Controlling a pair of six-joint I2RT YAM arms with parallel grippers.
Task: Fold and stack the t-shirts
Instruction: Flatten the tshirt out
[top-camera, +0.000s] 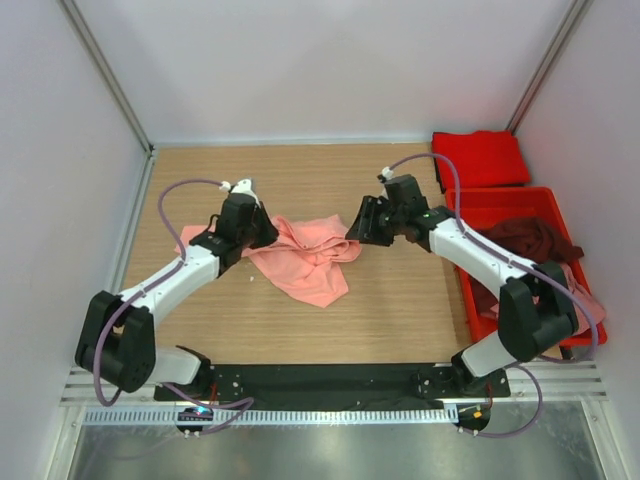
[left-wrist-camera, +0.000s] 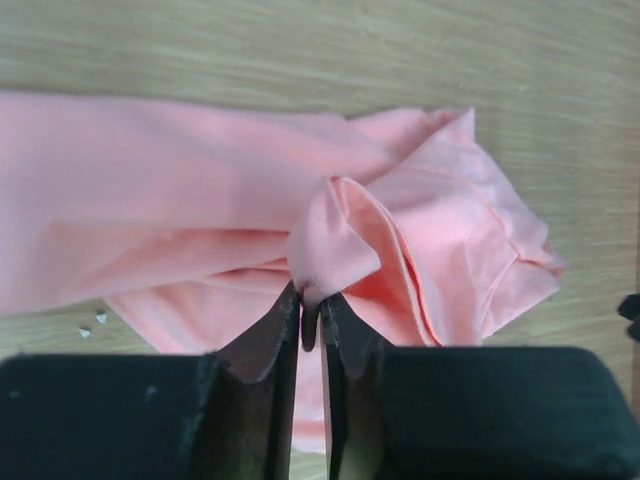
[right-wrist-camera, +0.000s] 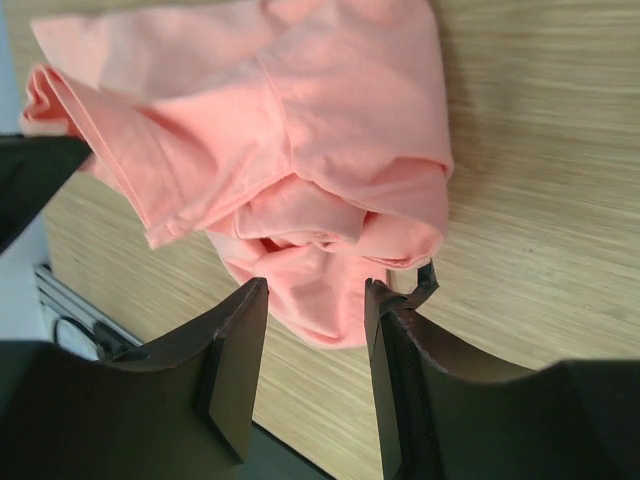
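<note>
A salmon-pink t-shirt (top-camera: 308, 258) lies crumpled in the middle of the wooden table. My left gripper (top-camera: 264, 230) is over its middle. In the left wrist view, the left gripper (left-wrist-camera: 310, 305) is shut on a raised fold of the salmon-pink t-shirt (left-wrist-camera: 420, 240). My right gripper (top-camera: 357, 228) is at the shirt's right edge. It stands open (right-wrist-camera: 315, 300), and a bunched lobe of the shirt (right-wrist-camera: 330, 130) reaches just between its fingertips, ungripped. A bright red t-shirt (top-camera: 480, 157) lies folded at the back right. A dark maroon t-shirt (top-camera: 528, 240) and a dusty pink one (top-camera: 588, 302) sit in the bin.
The red plastic bin (top-camera: 505, 196) stands along the table's right side, under the right arm's forearm. Walls enclose the table at the back and on both sides. A few small white specks (left-wrist-camera: 92, 324) lie on the wood near the shirt.
</note>
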